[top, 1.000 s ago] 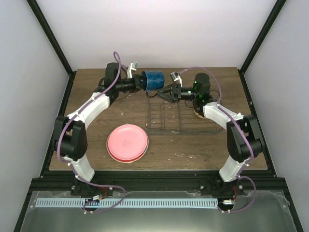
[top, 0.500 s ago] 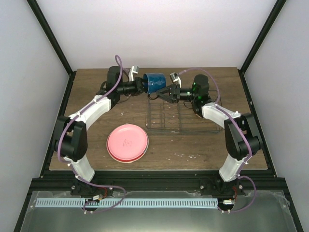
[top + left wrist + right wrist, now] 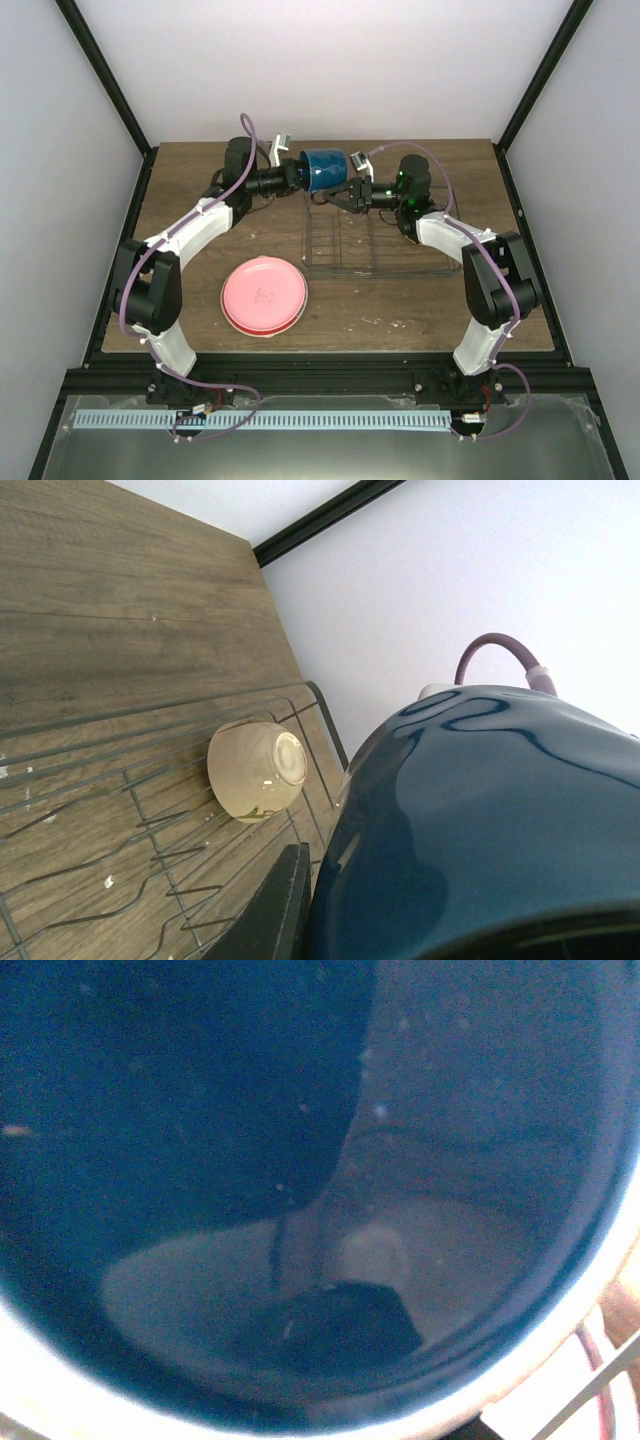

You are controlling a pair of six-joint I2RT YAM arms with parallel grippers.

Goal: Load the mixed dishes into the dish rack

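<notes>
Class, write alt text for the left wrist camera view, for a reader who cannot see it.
A glossy dark blue mug fills the lower right, very close to the camera. Beyond it, a small cream bowl lies tipped, base toward the camera, in a dark wire dish rack on a wooden table, with a white wall behind.

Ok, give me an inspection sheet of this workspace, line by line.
Surface: brown wooden table, a few pale specks near the front.
Job's things: blue mug held in the air by the far edge of the wire rack; cream bowl inside the rack; pink plate on the table outside the rack, another rim showing beneath it.
Clutter: nothing seen.
Grippers: left gripper gripping the mug; right gripper at the mug's handle, jaws unclear.
Cables: purple cable along each arm.
Surroundings: white walls, black frame.
</notes>
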